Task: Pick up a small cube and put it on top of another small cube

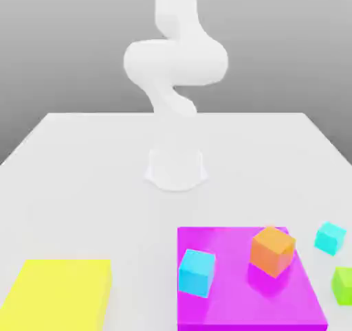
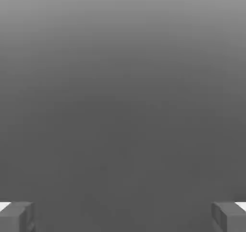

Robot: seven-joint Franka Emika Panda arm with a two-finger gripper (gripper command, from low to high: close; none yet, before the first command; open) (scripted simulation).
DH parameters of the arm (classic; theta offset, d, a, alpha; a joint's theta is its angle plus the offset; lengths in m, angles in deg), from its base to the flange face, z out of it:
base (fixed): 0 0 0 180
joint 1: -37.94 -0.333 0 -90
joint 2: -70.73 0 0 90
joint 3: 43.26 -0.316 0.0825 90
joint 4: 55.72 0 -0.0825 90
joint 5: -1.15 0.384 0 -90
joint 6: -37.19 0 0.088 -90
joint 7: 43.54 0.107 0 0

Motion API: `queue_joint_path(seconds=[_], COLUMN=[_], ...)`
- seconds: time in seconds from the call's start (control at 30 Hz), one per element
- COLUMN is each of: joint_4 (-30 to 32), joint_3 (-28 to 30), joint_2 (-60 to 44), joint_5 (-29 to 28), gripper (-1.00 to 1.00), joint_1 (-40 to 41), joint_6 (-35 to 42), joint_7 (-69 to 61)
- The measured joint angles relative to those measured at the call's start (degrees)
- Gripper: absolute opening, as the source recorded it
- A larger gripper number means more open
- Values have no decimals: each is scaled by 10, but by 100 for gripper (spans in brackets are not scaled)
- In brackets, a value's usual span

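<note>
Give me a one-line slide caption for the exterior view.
White arm behind magenta pad bearing blue cube and orange cube.

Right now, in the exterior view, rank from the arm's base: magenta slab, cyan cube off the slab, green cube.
1. Flat magenta slab, before and to the right of the white base.
2. Small cyan cube, right of slab.
3. Green cube, right edge.

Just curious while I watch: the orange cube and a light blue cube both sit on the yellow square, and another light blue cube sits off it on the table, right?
Not quite. The orange cube and the light blue cube sit on the magenta square, not the yellow square, as the exterior view shows. The other light blue cube does sit off it on the table.
</note>
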Motion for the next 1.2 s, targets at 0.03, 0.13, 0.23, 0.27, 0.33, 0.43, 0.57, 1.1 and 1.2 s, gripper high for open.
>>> queue_joint_path(seconds=[0.03,0.13,0.23,0.27,0.33,0.43,0.57,1.1,1.2], joint_4=[6,24,41,46,58,75,97,116,116], joint_3=[-15,-58,-99,-112,-138,-175,-215,-143,-143], joint_2=[-22,-86,-147,-168,-209,-272,-356,-646,-646], joint_5=[-6,-24,-44,-52,-67,-92,-128,-291,-291], gripper=[0,0,0,0,0,0,0,-100,-100], joint_1=[-2,-8,-16,-19,-26,-38,-65,-257,-257], joint_6=[-10,-38,-66,-76,-94,-121,-157,-319,-319], joint_7=[5,22,41,47,61,83,113,247,248])
